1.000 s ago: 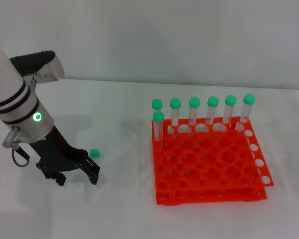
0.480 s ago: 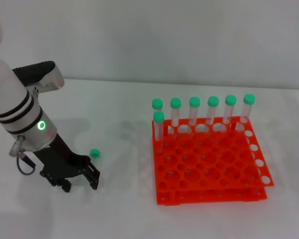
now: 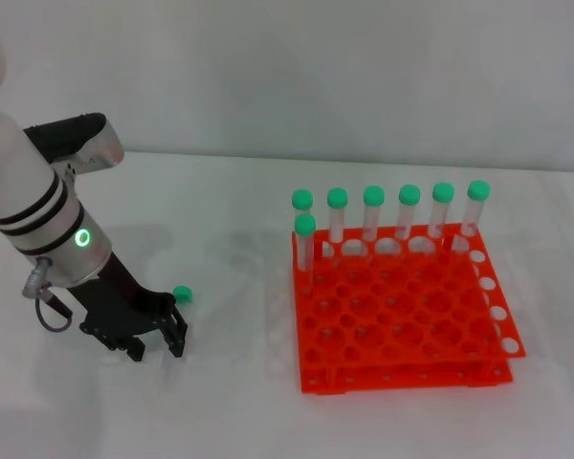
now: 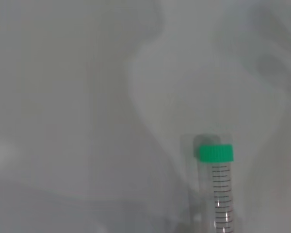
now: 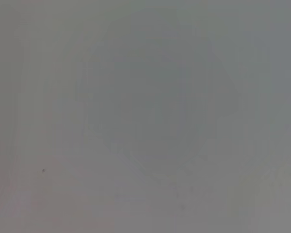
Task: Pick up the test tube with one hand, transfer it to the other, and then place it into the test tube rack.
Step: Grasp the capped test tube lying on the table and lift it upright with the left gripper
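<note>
Lately the biggest thing in the head view, the left arm (image 3: 33, 215), has swung its wrist in toward the tube: a second ago the left gripper (image 3: 156, 341) sat a little higher and farther out, half a second ago it had dropped toward the table (image 3: 230, 402), and now it has drawn slightly up and in, its fingers narrower than they were yet still parted, with nothing between them. That reads as the final lining-up before the first pickup, so the task is only beginning; the handover and the racking are both ahead. The test tube rack (image 3: 402, 330) stands well apart at about 3 o'clock from the gripper, with seven green-capped tubes (image 3: 373, 215) upright along its far edge and far-left corner and most holes free. The right gripper is not in view; its wrist camera shows only blank grey surface. The test tube (image 3: 182, 295) lies flat on the table just beside the left gripper, at roughly 1 o'clock from the fingertips, only its green cap clear of the gripper body in the head view. In the left wrist view the tube (image 4: 219, 189) runs lengthwise out of frame, cap end toward the middle, its graduation marks facing the camera. The fingers seem to me near it but not yet around it.
</note>
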Motion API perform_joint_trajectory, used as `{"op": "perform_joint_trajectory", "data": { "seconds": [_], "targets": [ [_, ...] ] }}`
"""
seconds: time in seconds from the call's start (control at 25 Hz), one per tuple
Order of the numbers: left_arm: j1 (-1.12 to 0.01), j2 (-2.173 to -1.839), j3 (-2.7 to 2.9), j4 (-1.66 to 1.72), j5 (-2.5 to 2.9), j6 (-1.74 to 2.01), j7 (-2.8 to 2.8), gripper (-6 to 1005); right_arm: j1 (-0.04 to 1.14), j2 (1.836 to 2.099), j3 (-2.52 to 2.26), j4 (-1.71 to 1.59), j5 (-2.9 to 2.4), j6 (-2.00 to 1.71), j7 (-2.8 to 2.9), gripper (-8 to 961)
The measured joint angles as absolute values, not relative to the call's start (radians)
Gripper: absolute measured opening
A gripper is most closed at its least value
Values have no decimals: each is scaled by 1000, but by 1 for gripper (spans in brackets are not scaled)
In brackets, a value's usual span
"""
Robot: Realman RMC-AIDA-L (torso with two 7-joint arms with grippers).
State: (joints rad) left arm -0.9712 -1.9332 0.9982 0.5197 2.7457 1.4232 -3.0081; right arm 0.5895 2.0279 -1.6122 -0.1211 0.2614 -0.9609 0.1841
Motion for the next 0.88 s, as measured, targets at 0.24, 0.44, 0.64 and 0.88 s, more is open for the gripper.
{"op": "perform_joint_trajectory", "data": {
  "seconds": [0.24,0.44,0.64,0.88],
  "targets": [
    [-968,-1933,997,512,2746,1409,-3005,531,590,2028,-1612,-121,263,-962,184,795],
    [-966,-1933,997,512,2746,1405,-3004,452,589,2028,-1612,-121,263,-962,184,795],
    [-963,-1940,997,511,2746,1386,-3003,453,590,2028,-1612,-121,264,-963,184,795],
    [-970,-1945,997,490,2743,1377,-2996,454,590,2028,-1612,-121,264,-961,184,795]
  ]
}}
